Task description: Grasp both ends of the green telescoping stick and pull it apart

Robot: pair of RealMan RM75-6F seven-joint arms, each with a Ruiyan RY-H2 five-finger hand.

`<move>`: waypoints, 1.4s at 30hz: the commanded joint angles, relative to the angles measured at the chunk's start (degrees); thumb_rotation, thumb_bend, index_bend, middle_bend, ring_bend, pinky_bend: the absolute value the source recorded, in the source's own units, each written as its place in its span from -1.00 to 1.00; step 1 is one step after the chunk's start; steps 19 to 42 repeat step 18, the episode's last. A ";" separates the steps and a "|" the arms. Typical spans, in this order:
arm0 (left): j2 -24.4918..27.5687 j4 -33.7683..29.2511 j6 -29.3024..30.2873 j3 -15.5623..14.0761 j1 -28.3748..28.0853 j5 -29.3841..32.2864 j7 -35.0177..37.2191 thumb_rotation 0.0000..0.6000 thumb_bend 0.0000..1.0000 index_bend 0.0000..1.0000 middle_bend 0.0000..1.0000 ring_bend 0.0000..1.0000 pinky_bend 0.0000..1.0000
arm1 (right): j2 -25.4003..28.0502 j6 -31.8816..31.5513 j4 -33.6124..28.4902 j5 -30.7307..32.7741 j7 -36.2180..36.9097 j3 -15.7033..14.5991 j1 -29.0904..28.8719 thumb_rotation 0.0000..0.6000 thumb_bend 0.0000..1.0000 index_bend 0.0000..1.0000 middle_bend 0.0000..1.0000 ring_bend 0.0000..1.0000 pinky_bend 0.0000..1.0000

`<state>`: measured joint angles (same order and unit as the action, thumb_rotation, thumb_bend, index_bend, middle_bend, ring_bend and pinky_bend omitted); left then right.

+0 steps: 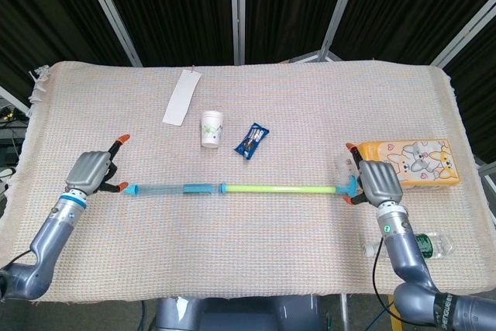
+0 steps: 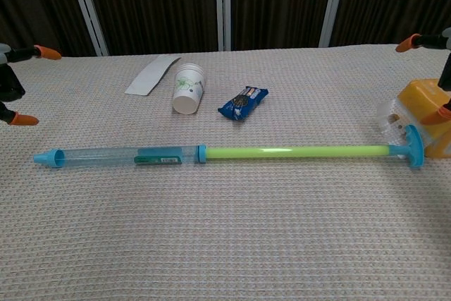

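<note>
Left hand (image 1: 91,171) is off the stick, fingers spread, holding nothing, sitting just beside the blue funnel end. The green telescoping stick (image 1: 232,188), a clear blue outer tube with a lime-green inner rod, lies flat on the beige woven tablecloth (image 1: 256,246), running left to right across the near half and looking fully extended. Behind it sit a white paper strip (image 1: 181,97), a small white paper cup (image 1: 211,129) on its side and a dark blue snack packet (image 1: 252,140), all well apart from the stick. Right hand (image 1: 377,182) is likewise released, fingers apart, just beside the blue T-cap at the rod end, with the orange cartoon-print box (image 1: 411,163) right behind it and a clear plastic bottle with a green label (image 1: 419,246) near the forearm. My read: the pull is done and the step in hand is the retreat. To do it clean, lift both hands straight up and outward so no fingertip catches an end cap and rolls the stick. Right side needs more care, since the box crowds the cap there.
</note>
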<state>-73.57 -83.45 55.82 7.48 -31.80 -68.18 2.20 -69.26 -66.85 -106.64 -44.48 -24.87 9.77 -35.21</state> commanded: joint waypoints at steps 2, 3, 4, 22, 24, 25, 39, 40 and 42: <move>4.68 -4.67 9.56 -0.77 5.03 -6.14 2.02 1.00 -0.75 -1.00 0.62 0.51 0.87 | 3.01 -7.49 -0.27 -16.24 7.79 -4.48 7.13 1.00 -1.00 -1.00 0.96 1.00 1.00; 5.12 -5.01 11.55 -1.09 6.03 -7.22 2.02 1.00 -0.85 -1.00 0.43 0.34 0.66 | 3.11 -8.91 0.52 -19.10 9.10 -5.29 8.23 1.00 -1.00 -1.00 0.87 0.95 1.00; 5.45 -5.21 13.68 -1.39 7.07 -8.24 1.89 1.00 -0.90 -1.00 0.27 0.20 0.46 | 3.09 -10.25 1.42 -21.84 10.44 -6.06 9.24 1.00 -1.00 -1.00 0.72 0.86 0.96; 11.07 -12.84 28.45 -8.20 18.75 -15.93 -2.93 1.00 -1.00 -1.00 -1.00 -1.00 -1.00 | 1.01 -22.85 14.36 -41.39 17.91 -13.83 20.03 1.00 -1.00 -1.00 -1.00 -1.00 -1.00; 11.07 -12.84 28.45 -8.20 18.75 -15.93 -2.93 1.00 -1.00 -1.00 -1.00 -1.00 -1.00 | 1.01 -22.85 14.36 -41.39 17.91 -13.83 20.03 1.00 -1.00 -1.00 -1.00 -1.00 -1.00; 11.07 -12.84 28.45 -8.20 18.75 -15.93 -2.93 1.00 -1.00 -1.00 -1.00 -1.00 -1.00 | 1.01 -22.85 14.36 -41.39 17.91 -13.83 20.03 1.00 -1.00 -1.00 -1.00 -1.00 -1.00; 11.07 -12.84 28.45 -8.20 18.75 -15.93 -2.93 1.00 -1.00 -1.00 -1.00 -1.00 -1.00 | 1.01 -22.85 14.36 -41.39 17.91 -13.83 20.03 1.00 -1.00 -1.00 -1.00 -1.00 -1.00; 11.07 -12.84 28.45 -8.20 18.75 -15.93 -2.93 1.00 -1.00 -1.00 -1.00 -1.00 -1.00 | 1.01 -22.85 14.36 -41.39 17.91 -13.83 20.03 1.00 -1.00 -1.00 -1.00 -1.00 -1.00; 11.07 -12.84 28.45 -8.20 18.75 -15.93 -2.93 1.00 -1.00 -1.00 -1.00 -1.00 -1.00 | 1.01 -22.85 14.36 -41.39 17.91 -13.83 20.03 1.00 -1.00 -1.00 -1.00 -1.00 -1.00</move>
